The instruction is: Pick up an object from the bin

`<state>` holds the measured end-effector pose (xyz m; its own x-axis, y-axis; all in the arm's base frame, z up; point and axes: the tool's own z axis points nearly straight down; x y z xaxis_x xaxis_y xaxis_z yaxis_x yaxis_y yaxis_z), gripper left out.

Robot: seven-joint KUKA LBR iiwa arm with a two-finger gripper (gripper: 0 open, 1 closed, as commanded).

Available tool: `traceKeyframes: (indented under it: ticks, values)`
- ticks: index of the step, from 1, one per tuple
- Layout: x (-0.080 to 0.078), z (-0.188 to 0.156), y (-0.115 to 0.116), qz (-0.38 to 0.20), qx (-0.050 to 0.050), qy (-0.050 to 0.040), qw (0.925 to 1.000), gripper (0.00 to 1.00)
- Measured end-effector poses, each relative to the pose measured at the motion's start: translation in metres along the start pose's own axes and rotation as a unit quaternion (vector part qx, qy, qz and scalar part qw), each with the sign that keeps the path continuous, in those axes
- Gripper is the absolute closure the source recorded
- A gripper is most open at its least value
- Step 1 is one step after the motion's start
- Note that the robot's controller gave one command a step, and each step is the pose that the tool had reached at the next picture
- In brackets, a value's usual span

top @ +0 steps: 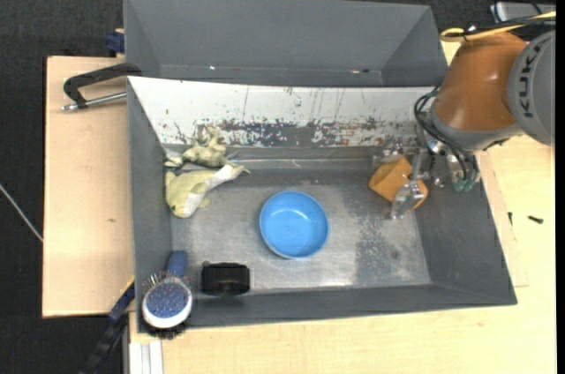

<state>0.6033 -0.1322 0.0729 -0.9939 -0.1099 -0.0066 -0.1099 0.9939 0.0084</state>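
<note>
Seemingly the gripper [408,198] touches an orange block [387,180]; whether it grips, unclear.

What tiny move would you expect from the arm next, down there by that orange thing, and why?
Probably a short lift straight up, to test whether the orange block comes along. The pincer is down at that block, close to the bin's right wall, so sideways room looks tight. The blue bowl lies apart to the left, out of the way.
</note>
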Motion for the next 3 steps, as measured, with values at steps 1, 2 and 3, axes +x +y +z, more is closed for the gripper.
traceKeyframes:
  ticks: [1, 2, 3]
  values:
    - [0.007, -0.121, 0.002, -0.024, 0.006, -0.0039, 0.9997, 1.0]
    - [0.008, -0.244, 0.008, -0.032, 0.007, -0.0046, 0.9995, 1.0]
    - [0.01, -0.238, 0.008, -0.032, 0.005, 0.0, 0.9995, 1.0]
